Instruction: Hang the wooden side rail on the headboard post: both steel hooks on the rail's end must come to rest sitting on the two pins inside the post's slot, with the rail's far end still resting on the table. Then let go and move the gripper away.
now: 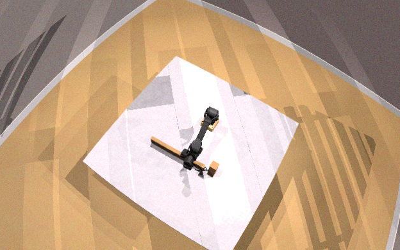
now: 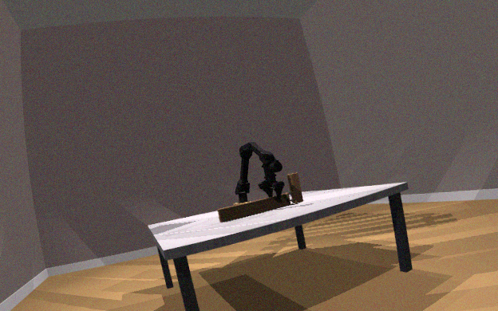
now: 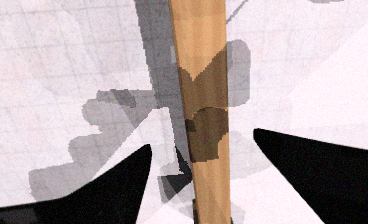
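Observation:
The long wooden rail (image 1: pixel 165 146) (image 2: pixel 248 209) (image 3: pixel 200 30) stands on its narrow edge on the table. Its hooked end, with small dark metal parts (image 1: pixel 205 169), points toward the headboard post. The post (image 1: pixel 213 167) (image 2: pixel 295 187) stands upright just beyond that end, and a small gap shows between rail and post. My gripper (image 2: pixel 274 197) (image 3: pixel 202 141) is wide open and empty, pointing down at the rail near its hooked end. One finger is on each side of the rail, with space on both sides in the wrist view. The post's slot and pins cannot be made out.
The white table (image 1: pixel 122 179) (image 2: pixel 220 235) carries everything. The arm's base (image 1: pixel 210 123) (image 2: pixel 243 196) stands behind the rail, and the arm reaches over it. The post is close beside the gripper. Shadows fall across the rail in the wrist view.

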Tool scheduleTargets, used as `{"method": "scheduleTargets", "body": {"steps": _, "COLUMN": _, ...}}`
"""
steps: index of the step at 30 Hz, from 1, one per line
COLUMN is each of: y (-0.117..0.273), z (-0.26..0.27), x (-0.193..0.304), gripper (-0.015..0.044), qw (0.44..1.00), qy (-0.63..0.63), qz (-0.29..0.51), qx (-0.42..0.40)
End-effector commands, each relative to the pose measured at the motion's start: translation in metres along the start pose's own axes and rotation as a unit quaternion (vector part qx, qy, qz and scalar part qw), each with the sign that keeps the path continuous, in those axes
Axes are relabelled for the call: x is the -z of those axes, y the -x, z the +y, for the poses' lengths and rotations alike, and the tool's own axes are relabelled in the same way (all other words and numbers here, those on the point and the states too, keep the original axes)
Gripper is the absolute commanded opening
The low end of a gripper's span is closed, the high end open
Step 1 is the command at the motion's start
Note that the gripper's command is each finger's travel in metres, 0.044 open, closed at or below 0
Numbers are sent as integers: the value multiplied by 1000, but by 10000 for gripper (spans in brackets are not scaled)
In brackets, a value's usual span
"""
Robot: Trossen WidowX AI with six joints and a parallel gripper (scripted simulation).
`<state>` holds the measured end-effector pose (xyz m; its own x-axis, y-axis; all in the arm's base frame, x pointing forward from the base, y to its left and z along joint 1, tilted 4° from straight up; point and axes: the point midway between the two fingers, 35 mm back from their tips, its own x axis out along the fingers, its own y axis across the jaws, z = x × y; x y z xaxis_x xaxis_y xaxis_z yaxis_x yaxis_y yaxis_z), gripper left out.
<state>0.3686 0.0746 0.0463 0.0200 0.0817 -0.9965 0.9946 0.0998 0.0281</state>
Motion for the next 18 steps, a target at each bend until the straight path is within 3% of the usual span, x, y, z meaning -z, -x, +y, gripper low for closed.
{"method": "scheduleTargets", "body": {"steps": 1, "y": -7, "z": 0, "x": -1, "gripper": 440, "qw": 1000, "qy": -3, "qz": -3, "qx": -1}}
{"method": "scheduleTargets", "body": {"steps": 17, "y": -30, "z": -2, "x": -1, "gripper": 440, "qw": 1000, "qy": -3, "qz": -3, "qx": 0}}
{"method": "scheduleTargets", "body": {"steps": 18, "y": -30, "z": -2, "x": -1, "gripper": 414, "qw": 1000, "qy": -3, "qz": -3, "qx": 0}}
